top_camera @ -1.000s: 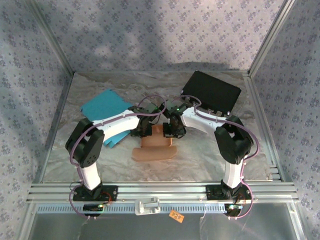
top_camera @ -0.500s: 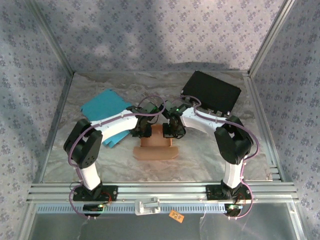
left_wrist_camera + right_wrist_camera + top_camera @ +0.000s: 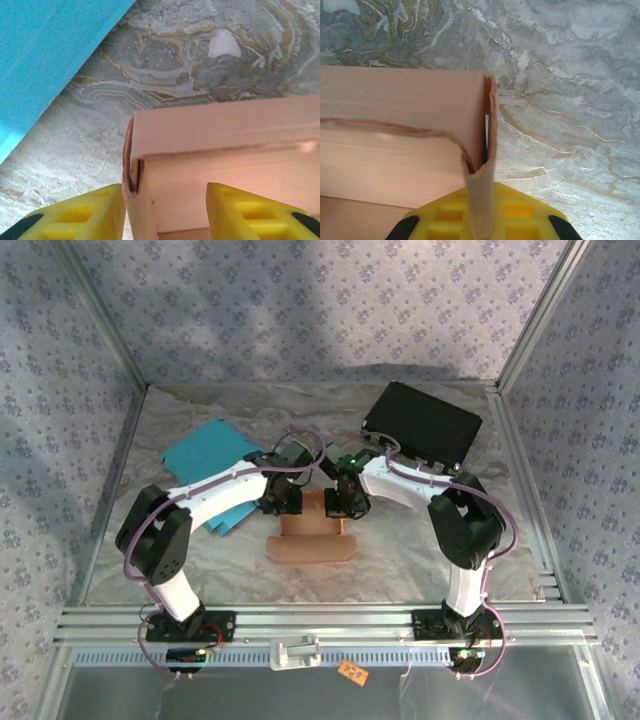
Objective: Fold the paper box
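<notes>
Far edge of paper box [image 3: 312,538] hidden from above under left gripper [image 3: 284,502] and right gripper [image 3: 346,502], box mid table [image 3: 420,550], left's fingers [image 3: 75,215] apart astride far-L corner wall, right's clamped on far-R corner flap.

Looking like a robotics lab test cell: being boxed in by an aluminium-profile frame [image 3: 320,625], being curtained on three sides with patterned cloth [image 3: 300,310], lying under a marbled table cover [image 3: 420,550], carrying a left arm [image 3: 215,495] and right arm [image 3: 420,485] bolted to the near rail.
</notes>
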Robot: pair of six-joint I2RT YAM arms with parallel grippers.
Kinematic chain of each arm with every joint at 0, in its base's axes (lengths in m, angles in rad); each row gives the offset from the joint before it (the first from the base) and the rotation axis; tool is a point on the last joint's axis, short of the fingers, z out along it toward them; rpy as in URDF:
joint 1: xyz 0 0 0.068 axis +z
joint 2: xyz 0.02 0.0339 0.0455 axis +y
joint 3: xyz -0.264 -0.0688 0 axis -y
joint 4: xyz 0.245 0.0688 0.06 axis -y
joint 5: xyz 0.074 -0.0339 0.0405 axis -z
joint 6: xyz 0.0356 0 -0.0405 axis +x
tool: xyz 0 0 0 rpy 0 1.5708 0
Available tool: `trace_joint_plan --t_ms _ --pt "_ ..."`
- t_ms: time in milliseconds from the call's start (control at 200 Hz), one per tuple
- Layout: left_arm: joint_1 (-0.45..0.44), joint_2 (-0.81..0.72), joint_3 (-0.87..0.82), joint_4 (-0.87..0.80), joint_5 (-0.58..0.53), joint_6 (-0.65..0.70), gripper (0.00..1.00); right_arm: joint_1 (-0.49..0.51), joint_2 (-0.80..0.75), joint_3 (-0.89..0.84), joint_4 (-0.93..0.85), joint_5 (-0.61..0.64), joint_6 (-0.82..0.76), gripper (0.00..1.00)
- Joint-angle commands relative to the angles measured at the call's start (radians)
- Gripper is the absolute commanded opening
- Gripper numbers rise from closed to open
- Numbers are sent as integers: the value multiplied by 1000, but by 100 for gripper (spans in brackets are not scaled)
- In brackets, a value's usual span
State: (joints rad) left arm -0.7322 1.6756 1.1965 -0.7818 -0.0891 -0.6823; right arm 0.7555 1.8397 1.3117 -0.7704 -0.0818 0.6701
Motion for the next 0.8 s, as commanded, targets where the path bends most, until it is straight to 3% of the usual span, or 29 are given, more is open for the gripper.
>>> trace_joint_plan --t_ms 0,240,430,615,795 --pt "-1 -80 -47 -9 43 -8 44 5 -1 10 -30 17 19 0" --pt "-8 -138 -117 0 76 -21 44 5 -11 -6 -23 26 32 0" --pt "-13 -198 -72 -7 30 -62 45 -19 -21 -29 -48 11 115 0" --pt "29 -282 40 -77 -75 -133 45 -152 -77 -187 -16 -168 403 0" --pt "149 -392 -16 -60 -9 -157 40 -196 -184 -330 49 -247 750 0"
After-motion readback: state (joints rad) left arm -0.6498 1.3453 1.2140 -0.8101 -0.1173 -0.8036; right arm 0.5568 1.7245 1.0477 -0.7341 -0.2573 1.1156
